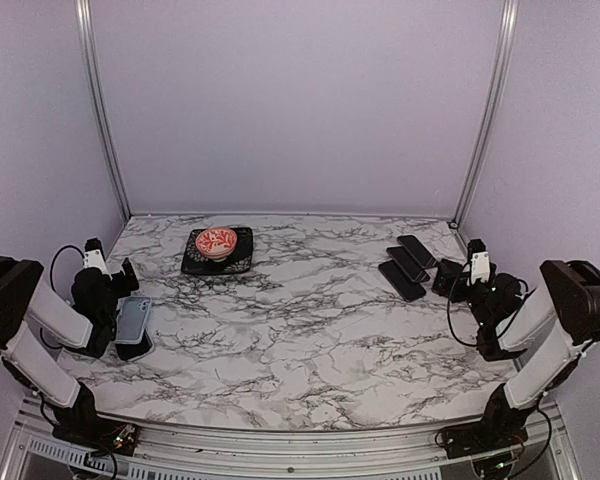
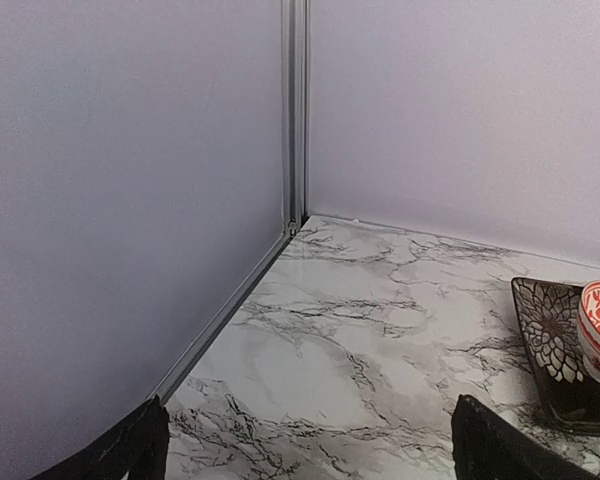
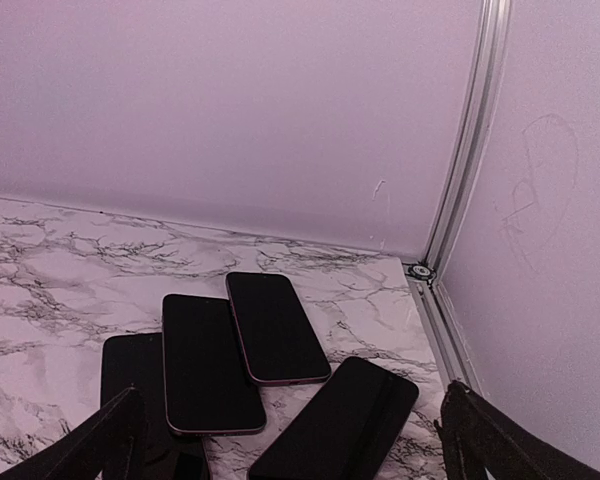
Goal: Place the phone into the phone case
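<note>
Around a white, black-veined marble tabletop stand plain lilac walls and aluminium corner posts; left gripper and right gripper gape wide, empty.

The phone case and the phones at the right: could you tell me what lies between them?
Only bare marble table, seen in the top view, between the phone case and the phones; the plate with its bowl sits farther back.

Surface: marble-patterned, smooth, slight sheen. Phones: glossy black faces. Corner rails: bare metal. Bowl: glazed. Walls: matt.
</note>
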Tool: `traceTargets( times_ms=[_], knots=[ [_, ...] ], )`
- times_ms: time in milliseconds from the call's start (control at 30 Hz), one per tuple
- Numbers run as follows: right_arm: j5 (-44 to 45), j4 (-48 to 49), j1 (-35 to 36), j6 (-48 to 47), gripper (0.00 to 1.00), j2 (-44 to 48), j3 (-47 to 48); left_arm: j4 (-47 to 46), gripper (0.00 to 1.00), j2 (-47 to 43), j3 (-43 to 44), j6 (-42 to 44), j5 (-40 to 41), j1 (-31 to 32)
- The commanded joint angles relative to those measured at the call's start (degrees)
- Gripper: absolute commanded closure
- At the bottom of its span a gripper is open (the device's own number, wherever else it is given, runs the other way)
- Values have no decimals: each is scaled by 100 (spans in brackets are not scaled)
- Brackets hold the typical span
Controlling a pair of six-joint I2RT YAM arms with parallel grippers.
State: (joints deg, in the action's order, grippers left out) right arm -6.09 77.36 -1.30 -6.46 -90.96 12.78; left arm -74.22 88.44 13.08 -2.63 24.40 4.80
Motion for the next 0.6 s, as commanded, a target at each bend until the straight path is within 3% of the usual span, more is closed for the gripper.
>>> traceTargets(
  times_ms=[0,333,500,567],
  knots=[
    [2,89,-27,13,1,-68,89,56,1,-73,45,-51,-41,-32],
    [107,27,-31,90,1,-10,107,315,1,-239,84,-160,164,-39],
    [716,-966,-54,355,1,1576,-11,-96,1,-382,-114,106,316,132],
    [486,-1423,-55,476,1,2145,87,874,1,-1130,140,154,1121,364]
  ],
)
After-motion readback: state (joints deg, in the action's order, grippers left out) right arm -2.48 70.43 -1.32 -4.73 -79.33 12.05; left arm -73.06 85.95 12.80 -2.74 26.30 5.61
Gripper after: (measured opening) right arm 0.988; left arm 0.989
